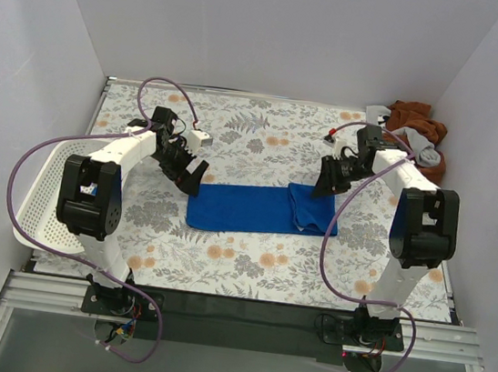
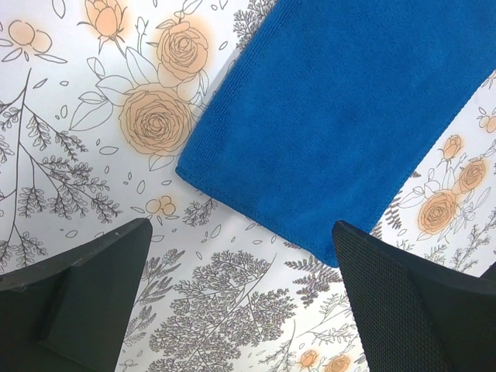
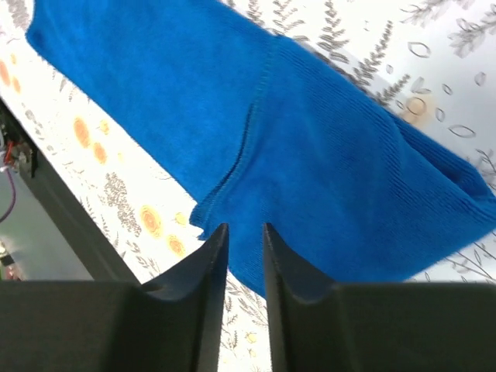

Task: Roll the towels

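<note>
A blue towel [image 1: 255,210] lies flat on the flowered tablecloth, mid-table. Its right end is folded back over itself [image 1: 310,208]. My left gripper [image 1: 193,177] hovers just off the towel's back left corner, open and empty. In the left wrist view the towel [image 2: 341,116] lies beyond the wide-apart fingers of the gripper [image 2: 240,263]. My right gripper [image 1: 326,182] hovers over the folded right end. In the right wrist view its jaws [image 3: 244,229] stand almost together with a narrow gap and nothing between them, above the towel [image 3: 310,155].
A white perforated basket [image 1: 42,191] sits at the table's left edge. A heap of orange-brown towels [image 1: 418,126] with a grey cloth [image 1: 427,156] lies in the back right corner. White walls close in the left, back and right sides.
</note>
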Controlling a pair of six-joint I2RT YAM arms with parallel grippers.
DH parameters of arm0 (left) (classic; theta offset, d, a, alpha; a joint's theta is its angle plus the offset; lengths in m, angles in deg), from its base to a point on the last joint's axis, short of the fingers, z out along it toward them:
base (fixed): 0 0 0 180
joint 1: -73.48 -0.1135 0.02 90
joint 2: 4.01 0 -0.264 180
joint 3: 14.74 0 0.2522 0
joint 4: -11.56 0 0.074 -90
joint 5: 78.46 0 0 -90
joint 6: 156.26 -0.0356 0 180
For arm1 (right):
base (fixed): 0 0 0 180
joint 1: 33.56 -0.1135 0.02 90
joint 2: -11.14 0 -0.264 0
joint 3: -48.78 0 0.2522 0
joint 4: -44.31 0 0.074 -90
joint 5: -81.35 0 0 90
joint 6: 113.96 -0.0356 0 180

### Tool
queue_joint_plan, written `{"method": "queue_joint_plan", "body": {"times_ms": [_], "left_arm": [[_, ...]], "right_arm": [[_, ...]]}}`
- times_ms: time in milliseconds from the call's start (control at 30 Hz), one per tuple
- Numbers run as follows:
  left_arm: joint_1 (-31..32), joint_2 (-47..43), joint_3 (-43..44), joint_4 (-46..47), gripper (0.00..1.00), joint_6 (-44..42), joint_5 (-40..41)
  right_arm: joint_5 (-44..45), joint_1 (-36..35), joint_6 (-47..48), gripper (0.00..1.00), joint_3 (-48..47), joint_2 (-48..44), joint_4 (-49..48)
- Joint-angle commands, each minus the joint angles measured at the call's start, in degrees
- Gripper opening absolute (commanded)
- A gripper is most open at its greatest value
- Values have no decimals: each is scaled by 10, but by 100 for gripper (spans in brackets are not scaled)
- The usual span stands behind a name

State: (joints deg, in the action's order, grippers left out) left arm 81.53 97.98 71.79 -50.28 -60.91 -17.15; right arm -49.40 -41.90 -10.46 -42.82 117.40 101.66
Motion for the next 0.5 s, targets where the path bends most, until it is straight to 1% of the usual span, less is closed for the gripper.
{"method": "queue_joint_plan", "body": {"times_ms": [0,67,233,467], "left_arm": [[3,-30,4,13,98,-2,-22],[3,-31,4,14,98,-2,-22],[3,-32,2,11,98,-6,-15],[3,-32,-1,13,98,-7,-19]], "right_arm": [[39,-3,13,25,1,-16,10],[53,-7,13,24,4,-5,9],[64,-33,22,24,24,-8,6],[79,-70,20,22,77,13,-19]]}}
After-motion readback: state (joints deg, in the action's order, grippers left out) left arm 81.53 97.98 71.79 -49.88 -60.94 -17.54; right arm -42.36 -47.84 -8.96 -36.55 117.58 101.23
